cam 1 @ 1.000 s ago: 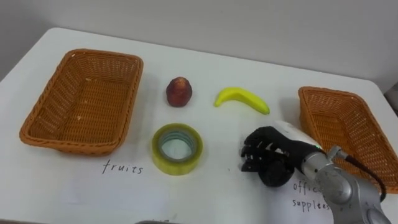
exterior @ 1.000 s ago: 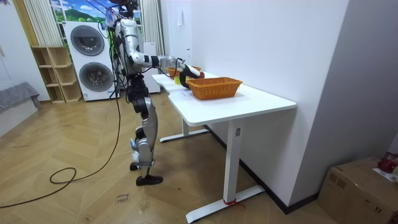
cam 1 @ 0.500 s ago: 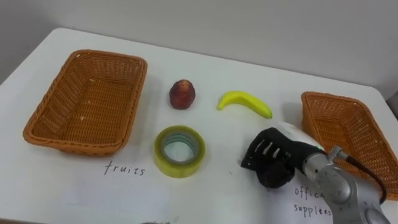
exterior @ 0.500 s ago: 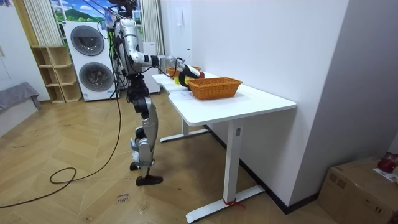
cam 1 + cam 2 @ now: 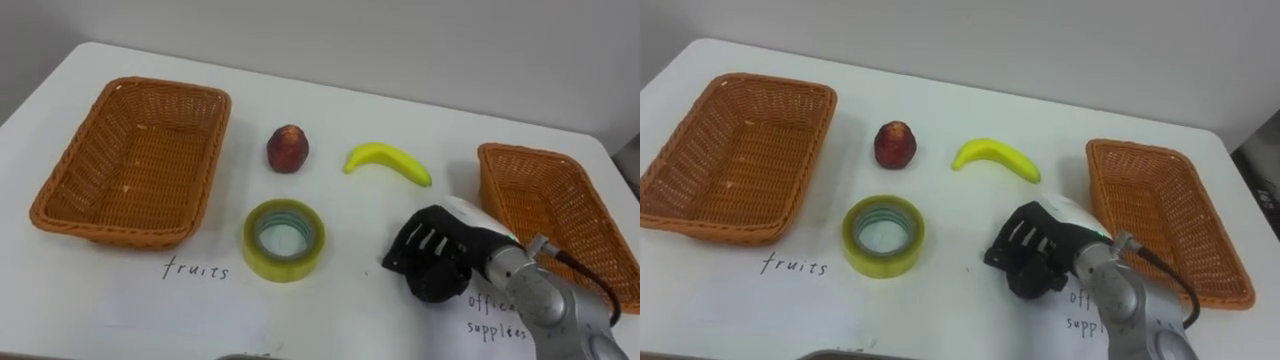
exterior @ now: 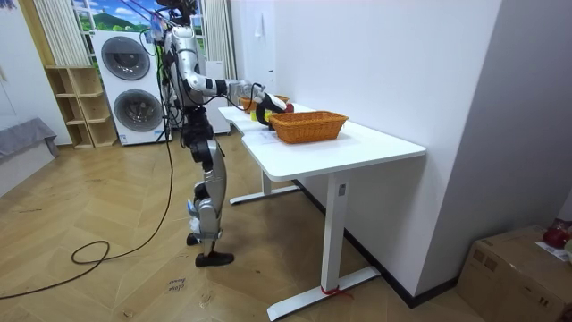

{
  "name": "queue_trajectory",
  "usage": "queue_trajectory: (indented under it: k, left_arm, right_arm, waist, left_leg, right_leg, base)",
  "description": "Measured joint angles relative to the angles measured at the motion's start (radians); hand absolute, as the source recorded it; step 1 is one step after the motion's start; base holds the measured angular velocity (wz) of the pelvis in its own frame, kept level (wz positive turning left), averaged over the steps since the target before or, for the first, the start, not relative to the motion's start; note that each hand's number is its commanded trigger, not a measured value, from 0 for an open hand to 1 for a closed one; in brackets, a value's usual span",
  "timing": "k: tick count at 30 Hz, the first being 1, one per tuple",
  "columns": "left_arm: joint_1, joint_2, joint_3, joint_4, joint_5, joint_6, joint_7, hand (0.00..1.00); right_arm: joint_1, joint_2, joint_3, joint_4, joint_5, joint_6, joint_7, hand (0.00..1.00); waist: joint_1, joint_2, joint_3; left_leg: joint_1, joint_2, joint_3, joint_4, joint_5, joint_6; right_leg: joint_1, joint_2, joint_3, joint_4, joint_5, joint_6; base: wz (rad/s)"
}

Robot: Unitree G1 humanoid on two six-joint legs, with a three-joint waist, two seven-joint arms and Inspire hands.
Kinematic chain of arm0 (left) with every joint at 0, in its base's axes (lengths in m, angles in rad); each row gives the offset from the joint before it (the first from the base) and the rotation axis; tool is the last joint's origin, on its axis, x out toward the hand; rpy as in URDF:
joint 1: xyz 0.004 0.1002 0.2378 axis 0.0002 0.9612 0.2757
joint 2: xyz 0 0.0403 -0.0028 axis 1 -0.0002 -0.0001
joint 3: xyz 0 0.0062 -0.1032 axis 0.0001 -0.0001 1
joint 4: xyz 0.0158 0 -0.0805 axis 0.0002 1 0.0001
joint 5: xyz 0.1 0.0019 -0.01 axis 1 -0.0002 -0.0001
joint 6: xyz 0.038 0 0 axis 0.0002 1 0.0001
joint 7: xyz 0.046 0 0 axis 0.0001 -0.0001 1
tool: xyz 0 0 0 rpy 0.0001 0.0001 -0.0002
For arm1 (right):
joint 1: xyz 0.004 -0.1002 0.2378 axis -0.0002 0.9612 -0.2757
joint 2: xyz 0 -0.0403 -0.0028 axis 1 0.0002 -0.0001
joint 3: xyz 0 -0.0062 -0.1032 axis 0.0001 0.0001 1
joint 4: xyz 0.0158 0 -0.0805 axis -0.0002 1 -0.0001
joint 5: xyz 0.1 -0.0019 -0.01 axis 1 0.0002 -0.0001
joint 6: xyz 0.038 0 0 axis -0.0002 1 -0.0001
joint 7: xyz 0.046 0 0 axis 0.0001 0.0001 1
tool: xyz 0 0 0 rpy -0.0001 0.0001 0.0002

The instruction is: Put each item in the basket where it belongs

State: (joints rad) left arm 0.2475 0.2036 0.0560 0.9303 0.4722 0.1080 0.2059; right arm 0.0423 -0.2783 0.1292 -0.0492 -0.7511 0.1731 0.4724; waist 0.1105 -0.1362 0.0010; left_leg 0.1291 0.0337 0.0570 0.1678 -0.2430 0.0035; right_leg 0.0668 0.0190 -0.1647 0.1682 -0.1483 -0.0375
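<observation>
On the white counter we begin at the left, where a wicker basket lies with nothing inside it. Beside a handwritten label in front of it, the roll of yellow tape lies flat. We use this roll as the middle of our clock. The left basket is at about 10 o'clock from it. The red fruit sits at 12 o'clock, a little apart from the roll. The banana lies at about 2 o'clock, with its curve turned toward the far edge.

At about 3 to 4 o'clock from the roll, the right hand rests low over the counter. Its dark fingers are curled downward, and they are closing around a round black object. The tape is well apart from it. The banana is near, at about 11 o'clock from the hand. Farther right is the second wicker basket, also empty as far as we can see. It is just beside the hand's forearm.

We judge that the sorting is only just starting. Both fruits and the tape are on the counter, and no basket holds anything. So all four things are left to move: the two fruits to the fruit basket and the tape and the black object to the other one. The hand is close to the banana, but the black object is the first thing it takes.
</observation>
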Motion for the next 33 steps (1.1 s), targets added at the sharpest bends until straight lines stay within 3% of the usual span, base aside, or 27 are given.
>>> queue_trajectory:
  k: [10, 15, 18, 25, 33]
  left_arm:
    - [0.019, -0.012, 0.001, 0.015, 0.0, -0.009, 0.029, 0.0]
    - [0.024, -0.015, 0.002, 0.015, 0.002, -0.012, 0.028, 0.0]
    - [0.032, -0.017, 0.001, 0.015, 0.003, -0.015, 0.026, 0.0]
    - [0.029, -0.022, 0.001, 0.014, 0.002, -0.028, 0.026, 0.0]
    - [0.03, -0.033, 0.006, 0.014, 0.001, -0.03, 0.026, 0.0]
  right_arm:
    - [0.0, 0.001, -0.038, -0.106, 0.009, -0.043, -0.036, 1.0]
    - [0.006, 0.001, -0.072, -0.155, 0.036, -0.057, -0.072, 1.0]
    - [0.009, 0.001, -0.083, -0.174, 0.043, -0.076, -0.094, 1.0]
    - [0.009, 0.0, -0.152, -0.175, 0.117, -0.108, -0.19, 1.0]
    - [0.009, -0.003, -0.164, -0.171, 0.164, -0.112, -0.255, 1.0]
  waist:
    - [-0.011, 0.017, 0.0115]
    - [-0.01, 0.018, 0.0092]
    - [-0.02, 0.022, 0.003]
    - [-0.026, 0.023, 0.0027]
    - [-0.027, 0.022, 0.0017]
  left_leg:
    - [0.0, 0.001, -0.001, -0.001, 0.0, 0.0]
    - [0.0, 0.004, 0.006, -0.003, 0.0, 0.0]
    - [0.0, 0.004, 0.011, -0.003, 0.0, 0.0]
    - [0.001, 0.004, 0.013, -0.001, 0.0, 0.0]
    - [0.004, 0.005, 0.021, -0.001, 0.0, 0.0]
  right_leg:
    - [0.002, -0.001, -0.003, 0.001, 0.0, 0.0]
    - [0.001, 0.0, -0.001, 0.002, 0.0, 0.0]
    - [0.001, 0.0, -0.001, 0.005, 0.0, 0.0]
    - [0.0, 0.001, 0.0, 0.005, 0.0, 0.0]
    - [-0.001, 0.0, 0.001, 0.004, 0.0, 0.0]
  base:
    - [0.0]
    - [0.0]
    - [-0.02]
    - [0.0]
    - [-0.01]
